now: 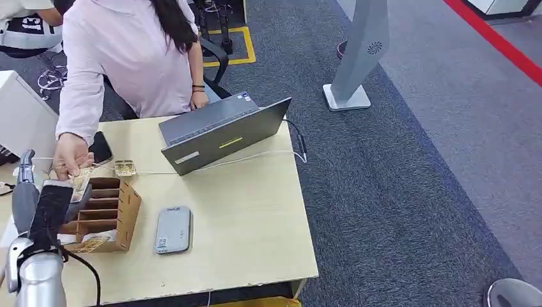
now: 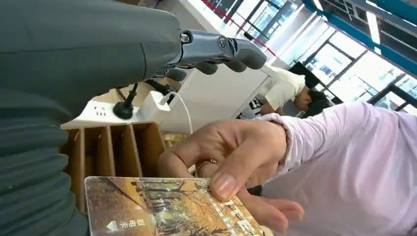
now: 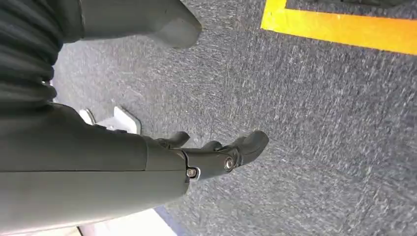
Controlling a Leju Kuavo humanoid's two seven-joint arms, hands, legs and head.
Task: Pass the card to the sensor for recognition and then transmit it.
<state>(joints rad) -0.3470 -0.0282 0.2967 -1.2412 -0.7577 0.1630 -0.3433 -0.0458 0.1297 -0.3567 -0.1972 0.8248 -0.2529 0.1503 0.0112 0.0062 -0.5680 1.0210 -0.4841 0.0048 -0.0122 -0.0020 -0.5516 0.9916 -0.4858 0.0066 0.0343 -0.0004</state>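
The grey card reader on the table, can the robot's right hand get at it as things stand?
Probably not right away: the right hand hangs over carpet, away from the table. Nothing covers the card reader.

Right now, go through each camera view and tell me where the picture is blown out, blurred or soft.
Head view: evenly lit, sharp on the laptop and table. Left wrist view: windows behind the person glare white; the card and the person's hand are clear, while the near left robot hand looks soft. Right wrist view: carpet streaked by blur; right robot hand fairly clear.
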